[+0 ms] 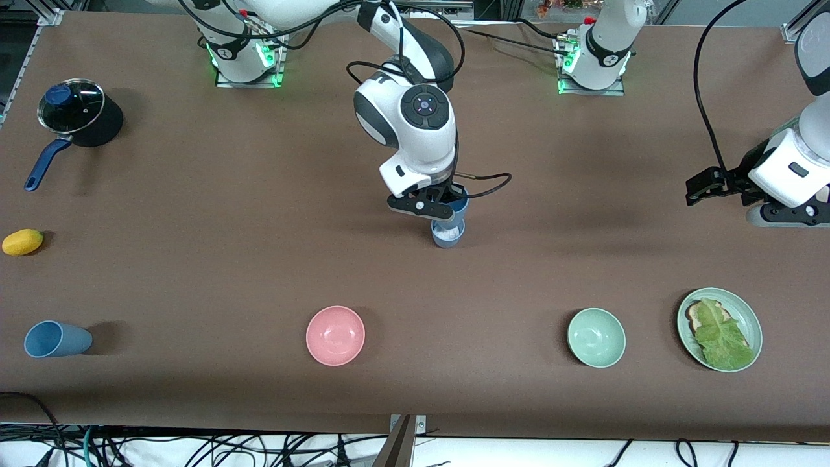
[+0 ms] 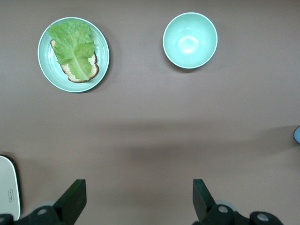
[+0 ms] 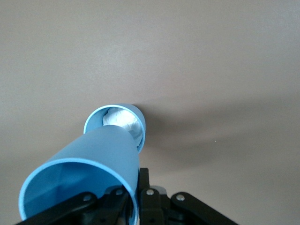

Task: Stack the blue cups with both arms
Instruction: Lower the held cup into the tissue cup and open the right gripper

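Cup alignment at mid-table. Nearest the front camera, at the right arm's end of the table, a third blue cup [image 1: 56, 339] stands upright, untouched. At mid-table the right gripper [image 1: 425, 206] is clamped on the rim wall of the held blue cup [image 3: 86, 173], carried tilted, its base pointing down toward the mouth of the standing blue cup [image 3: 123, 123], which holds something white. Insertion likely requires the two long axes brought into line, since the held cup sits off to one side. The left gripper [image 2: 138, 201], fingers spread and empty, waits over bare table at the left arm's end.
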### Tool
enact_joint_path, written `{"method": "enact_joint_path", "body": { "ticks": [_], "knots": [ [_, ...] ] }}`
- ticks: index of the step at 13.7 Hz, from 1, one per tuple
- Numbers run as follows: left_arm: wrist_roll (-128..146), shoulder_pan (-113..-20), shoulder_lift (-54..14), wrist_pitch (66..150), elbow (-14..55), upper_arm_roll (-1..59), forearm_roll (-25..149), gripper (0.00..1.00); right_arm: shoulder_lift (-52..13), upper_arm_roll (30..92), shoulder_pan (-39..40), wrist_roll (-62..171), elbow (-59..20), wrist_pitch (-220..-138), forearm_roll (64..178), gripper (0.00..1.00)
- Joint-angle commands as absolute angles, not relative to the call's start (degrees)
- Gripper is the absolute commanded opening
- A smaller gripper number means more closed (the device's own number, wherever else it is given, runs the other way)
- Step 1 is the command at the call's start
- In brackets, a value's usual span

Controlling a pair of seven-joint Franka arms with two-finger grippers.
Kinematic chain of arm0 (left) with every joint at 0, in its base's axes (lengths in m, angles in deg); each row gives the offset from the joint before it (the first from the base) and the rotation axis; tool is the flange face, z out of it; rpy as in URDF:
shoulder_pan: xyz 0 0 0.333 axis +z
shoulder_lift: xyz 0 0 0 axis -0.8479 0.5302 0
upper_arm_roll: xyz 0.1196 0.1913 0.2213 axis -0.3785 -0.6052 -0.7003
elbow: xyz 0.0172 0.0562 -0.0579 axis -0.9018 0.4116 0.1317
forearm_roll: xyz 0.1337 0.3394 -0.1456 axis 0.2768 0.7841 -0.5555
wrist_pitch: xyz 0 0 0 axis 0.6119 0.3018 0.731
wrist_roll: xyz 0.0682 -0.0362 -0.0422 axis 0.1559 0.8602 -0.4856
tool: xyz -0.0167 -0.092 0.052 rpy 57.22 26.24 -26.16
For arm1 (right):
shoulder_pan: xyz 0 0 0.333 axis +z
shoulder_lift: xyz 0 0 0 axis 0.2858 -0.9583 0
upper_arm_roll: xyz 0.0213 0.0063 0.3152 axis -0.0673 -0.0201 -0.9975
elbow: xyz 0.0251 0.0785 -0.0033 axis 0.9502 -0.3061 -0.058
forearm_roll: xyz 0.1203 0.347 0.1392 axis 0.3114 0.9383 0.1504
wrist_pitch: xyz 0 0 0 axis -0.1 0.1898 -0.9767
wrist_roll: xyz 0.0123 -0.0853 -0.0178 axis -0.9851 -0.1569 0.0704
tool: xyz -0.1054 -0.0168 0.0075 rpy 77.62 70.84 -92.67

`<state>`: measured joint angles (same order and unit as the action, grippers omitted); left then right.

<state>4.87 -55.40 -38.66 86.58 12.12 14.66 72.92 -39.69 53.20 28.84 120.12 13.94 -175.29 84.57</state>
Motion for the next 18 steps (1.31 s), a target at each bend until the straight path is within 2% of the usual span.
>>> {"method": "enact_joint_path", "body": {
  "ticks": [1, 5, 18],
  "knots": [
    [4.2, -55.6, -39.4, 86.0, 12.5, 13.9, 73.9, 1.0, -40.6, 53.8, 29.4, 119.0, 15.5, -176.7, 83.7, 0.0],
    [3.7, -54.6, -39.0, 86.2, 12.2, 13.8, 73.8, 1.0, -40.9, 53.8, 29.4, 118.0, 14.6, -179.2, 83.5, 0.0],
    [4.2, -54.6, -39.0, 86.1, 12.0, 14.2, 73.4, 1.0, -40.7, 53.8, 29.2, 110.3, 13.5, -179.3, 79.5, 0.0]
  ]
}}
